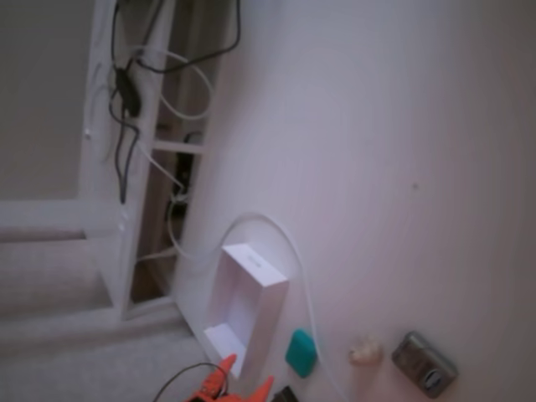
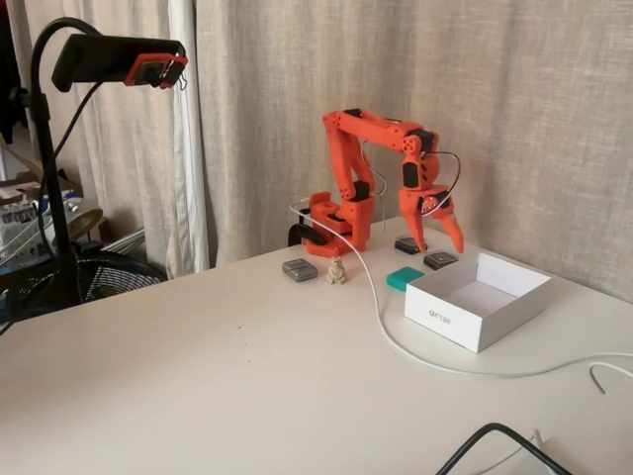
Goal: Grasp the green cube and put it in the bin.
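Note:
The green cube [image 1: 301, 352] [image 2: 404, 278] is a small teal block lying on the white table, just beside the bin's long side. The bin [image 1: 265, 322] [image 2: 450, 319] is a white open-topped box with nothing visible inside. My orange gripper [image 2: 438, 236] hangs open above the table, behind the cube and the bin's back corner, holding nothing. In the steep fixed view only the gripper's two orange fingertips [image 1: 224, 367] poke in at the bottom edge, next to the bin's near end.
A beige lump [image 2: 337, 270] [image 1: 365, 350] and a grey metallic oblong [image 2: 300, 269] [image 1: 425, 363] lie near the arm's base. Two dark flat pieces [image 2: 440, 260] sit under the gripper. A white cable [image 2: 396, 346] curves past the bin. A camera stand [image 2: 59, 198] rises at the left.

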